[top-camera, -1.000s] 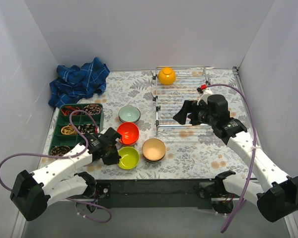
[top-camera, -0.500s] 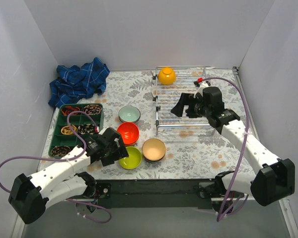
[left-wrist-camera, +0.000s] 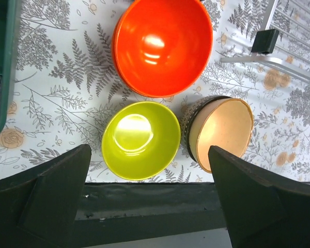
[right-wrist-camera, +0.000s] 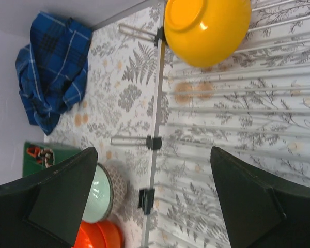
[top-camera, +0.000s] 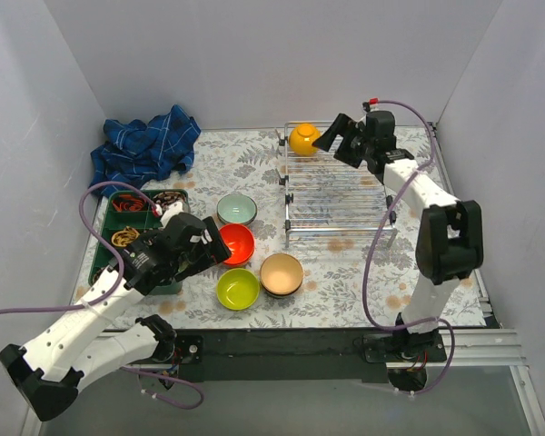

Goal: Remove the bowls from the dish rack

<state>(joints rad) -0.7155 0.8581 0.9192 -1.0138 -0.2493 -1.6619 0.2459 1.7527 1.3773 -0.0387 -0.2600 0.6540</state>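
One orange-yellow bowl (top-camera: 304, 138) (right-wrist-camera: 206, 28) stands at the far left end of the chrome dish rack (top-camera: 336, 195) (right-wrist-camera: 160, 103). My right gripper (top-camera: 338, 143) (right-wrist-camera: 152, 201) hovers over the rack just right of that bowl, open and holding nothing. On the table left of the rack stand a pale blue-green bowl (top-camera: 237, 210) (right-wrist-camera: 101, 191), a red-orange bowl (top-camera: 233, 243) (left-wrist-camera: 163, 44), a lime green bowl (top-camera: 238, 289) (left-wrist-camera: 140, 139) and a beige bowl (top-camera: 282, 274) (left-wrist-camera: 222, 133). My left gripper (top-camera: 207, 252) (left-wrist-camera: 150, 206) is above and left of the lime green bowl, open and holding nothing.
A green compartment tray (top-camera: 127, 213) (right-wrist-camera: 36, 152) with small items lies at the left. A crumpled blue checked cloth (top-camera: 145, 150) (right-wrist-camera: 54, 70) lies at the back left. A black rack foot (left-wrist-camera: 264, 41) shows beside the red-orange bowl. White walls close in on three sides.
My left gripper has opened, let go of the lime green bowl and pulled up and back to the left. My right gripper has travelled from the rack's near end to its far end.
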